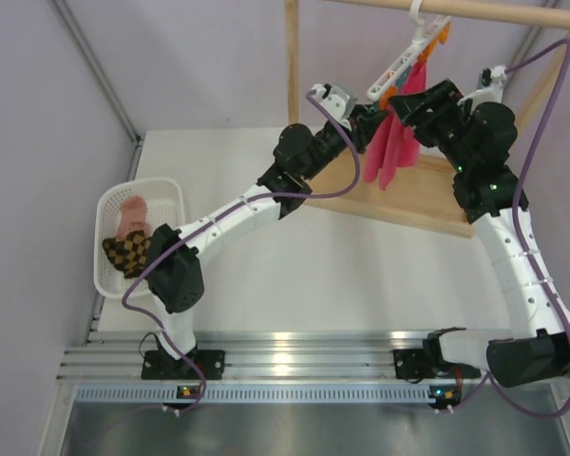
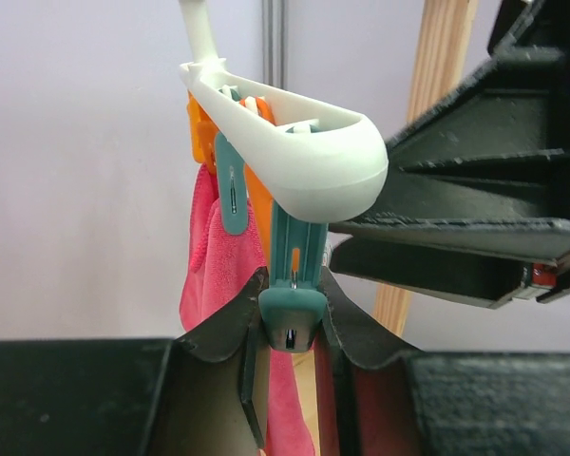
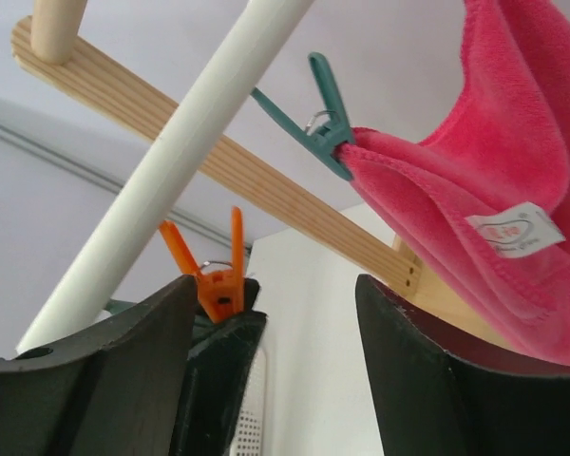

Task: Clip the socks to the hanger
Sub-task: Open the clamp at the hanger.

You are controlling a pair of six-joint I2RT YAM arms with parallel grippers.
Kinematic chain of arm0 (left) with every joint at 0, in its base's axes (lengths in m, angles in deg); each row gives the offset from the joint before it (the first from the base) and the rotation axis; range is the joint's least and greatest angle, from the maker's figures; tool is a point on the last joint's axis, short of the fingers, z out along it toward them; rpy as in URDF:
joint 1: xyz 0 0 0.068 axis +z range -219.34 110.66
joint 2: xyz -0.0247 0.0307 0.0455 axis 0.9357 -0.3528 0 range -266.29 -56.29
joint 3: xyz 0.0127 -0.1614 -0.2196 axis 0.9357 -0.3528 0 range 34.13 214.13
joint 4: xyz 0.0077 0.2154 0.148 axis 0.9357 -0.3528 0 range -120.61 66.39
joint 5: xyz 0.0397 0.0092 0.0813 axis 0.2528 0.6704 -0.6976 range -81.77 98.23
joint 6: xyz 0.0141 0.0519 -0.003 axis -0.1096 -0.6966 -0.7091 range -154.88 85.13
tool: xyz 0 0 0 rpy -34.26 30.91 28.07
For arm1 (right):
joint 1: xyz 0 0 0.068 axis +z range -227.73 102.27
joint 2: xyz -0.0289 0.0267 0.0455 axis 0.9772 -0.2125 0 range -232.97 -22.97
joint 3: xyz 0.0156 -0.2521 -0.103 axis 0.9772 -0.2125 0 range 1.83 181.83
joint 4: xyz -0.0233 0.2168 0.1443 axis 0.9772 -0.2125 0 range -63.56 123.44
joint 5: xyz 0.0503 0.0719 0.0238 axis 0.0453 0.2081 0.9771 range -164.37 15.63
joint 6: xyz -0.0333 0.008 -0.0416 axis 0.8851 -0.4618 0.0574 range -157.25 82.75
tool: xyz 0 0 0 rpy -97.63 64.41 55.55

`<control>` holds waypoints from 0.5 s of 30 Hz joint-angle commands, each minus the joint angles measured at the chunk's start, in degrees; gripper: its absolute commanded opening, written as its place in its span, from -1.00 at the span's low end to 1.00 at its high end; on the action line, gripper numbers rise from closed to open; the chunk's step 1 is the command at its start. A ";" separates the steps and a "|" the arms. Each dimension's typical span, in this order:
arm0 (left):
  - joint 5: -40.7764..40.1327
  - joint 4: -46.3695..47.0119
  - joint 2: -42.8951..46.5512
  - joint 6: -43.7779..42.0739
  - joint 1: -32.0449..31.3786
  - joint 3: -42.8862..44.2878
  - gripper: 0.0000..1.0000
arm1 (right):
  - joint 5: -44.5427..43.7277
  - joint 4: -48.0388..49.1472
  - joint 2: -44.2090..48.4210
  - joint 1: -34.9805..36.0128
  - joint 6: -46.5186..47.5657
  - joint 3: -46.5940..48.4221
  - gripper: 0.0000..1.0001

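The socks (image 1: 128, 252) in the white basket (image 1: 166, 187) aren't clipped yet: they lie well apart from the hanger (image 1: 404, 65), which carries only a pink cloth (image 1: 396, 152). Your left gripper (image 2: 290, 323) pinches a teal clip (image 2: 294, 275); your right gripper (image 3: 275, 323) is spread and holds nothing.

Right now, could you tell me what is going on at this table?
The left tool is pinched around a teal clip on the hanger, which hangs from the wooden rack. The right tool is open nearby, holding nothing. A pink cloth is already clipped on. The checked socks lie in the basket with a peach sock, so those aren't clipped yet.
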 commanded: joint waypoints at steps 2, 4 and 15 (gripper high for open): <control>-1.76 6.01 2.19 0.12 1.28 0.47 -1.00 | 2.71 5.47 3.50 -3.41 2.18 -4.45 0.36; -1.32 6.01 2.19 0.56 1.28 0.47 -1.00 | 8.33 9.62 3.42 -4.30 2.44 -6.13 0.35; -0.26 5.83 1.84 0.47 1.46 0.38 -1.00 | 23.47 17.55 -1.33 -5.88 -4.94 -4.21 0.54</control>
